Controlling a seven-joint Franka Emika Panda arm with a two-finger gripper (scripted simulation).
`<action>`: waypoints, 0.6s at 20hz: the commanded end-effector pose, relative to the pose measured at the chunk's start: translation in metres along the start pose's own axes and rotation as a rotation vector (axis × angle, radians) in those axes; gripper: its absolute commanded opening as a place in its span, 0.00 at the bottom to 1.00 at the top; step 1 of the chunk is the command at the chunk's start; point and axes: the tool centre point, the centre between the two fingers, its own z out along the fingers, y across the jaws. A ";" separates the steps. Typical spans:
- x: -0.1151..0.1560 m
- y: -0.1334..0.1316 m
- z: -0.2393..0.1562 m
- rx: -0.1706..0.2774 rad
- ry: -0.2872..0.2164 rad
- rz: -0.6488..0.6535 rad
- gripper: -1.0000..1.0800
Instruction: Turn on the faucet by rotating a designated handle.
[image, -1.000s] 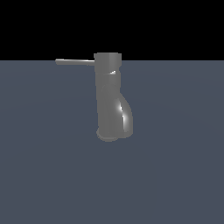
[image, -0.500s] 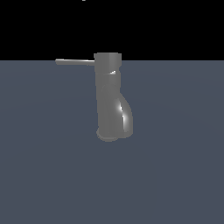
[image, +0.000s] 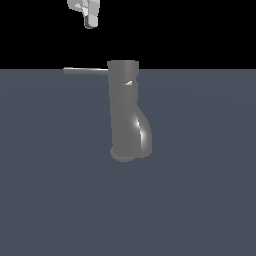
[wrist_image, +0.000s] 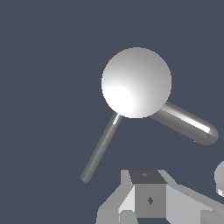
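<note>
The faucet (image: 125, 112) is a dark grey glossy column with a cylindrical cap and a bulging spout end, standing upright on the grey floor. Its handle (image: 85, 71), a thin grey rod, sticks out level from the cap toward the exterior view's left. My white gripper (image: 90, 20) hangs high above the handle's outer end, well clear of it, with only its lower part in frame. In the wrist view I look down on the round cap of the faucet (wrist_image: 136, 82), with the handle (wrist_image: 100, 148) and spout angling away from it. The gripper (wrist_image: 148, 186) holds nothing.
A flat grey floor (image: 200, 200) spreads all around the faucet, and the background above it is black.
My gripper has come down into the top of the exterior view, above the handle's outer end. The faucet and handle have not moved.
</note>
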 end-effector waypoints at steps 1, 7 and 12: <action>0.000 -0.011 0.010 -0.003 0.004 0.055 0.00; -0.002 -0.036 0.034 -0.009 0.018 0.184 0.00; -0.005 -0.055 0.055 -0.013 0.033 0.289 0.00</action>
